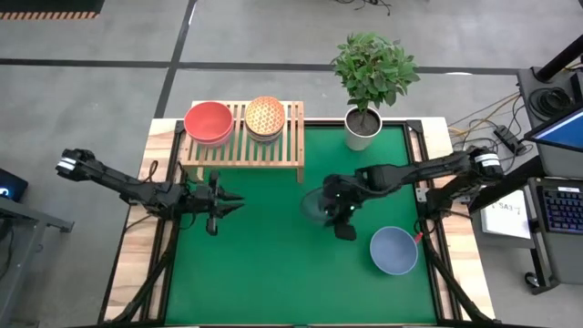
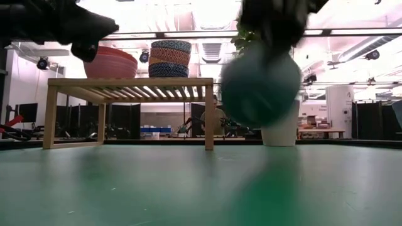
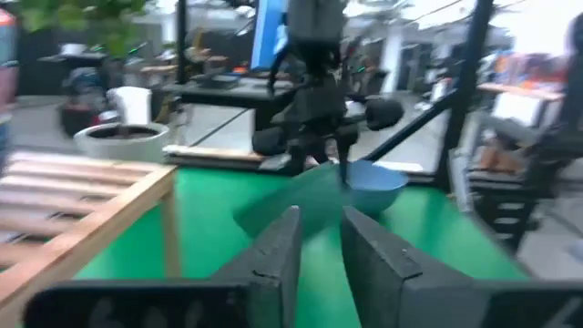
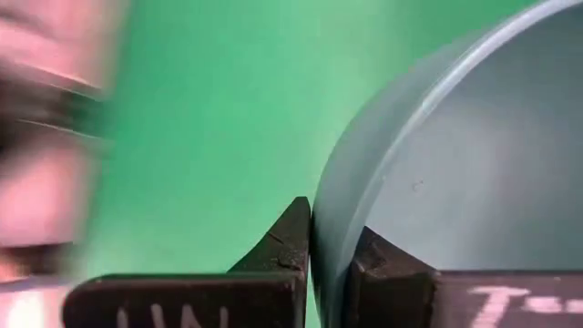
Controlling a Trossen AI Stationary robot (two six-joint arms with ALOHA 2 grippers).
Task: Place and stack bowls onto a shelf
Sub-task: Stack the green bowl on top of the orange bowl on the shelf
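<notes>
My right gripper (image 1: pixel 339 217) is shut on the dark teal bowl (image 2: pixel 260 85), which hangs over the middle of the green table. My left gripper (image 1: pixel 234 201) hovers just in front of the shelf (image 1: pixel 241 144), fingers slightly apart (image 3: pixel 321 251), with nothing between them. On the shelf's slats stand a red bowl stack (image 1: pixel 209 123) and an orange patterned bowl stack (image 1: pixel 265 117). A slate-blue bowl (image 1: pixel 393 251) rests on its base on the table at the near right. My right gripper pinches the teal bowl's rim (image 4: pixel 332 232), one finger inside the bowl and one outside. The fingers slant downward from the table's right side. The bowl hangs tipped on its side, lifted clear of the table (image 2: pixel 260 85).
A white plant pot (image 1: pixel 363 128) with a leafy plant stands on the table just to the right of the shelf. The shelf's right part (image 1: pixel 291 137) is bare slats. Green table (image 1: pixel 264 264) lies open toward the near edge.
</notes>
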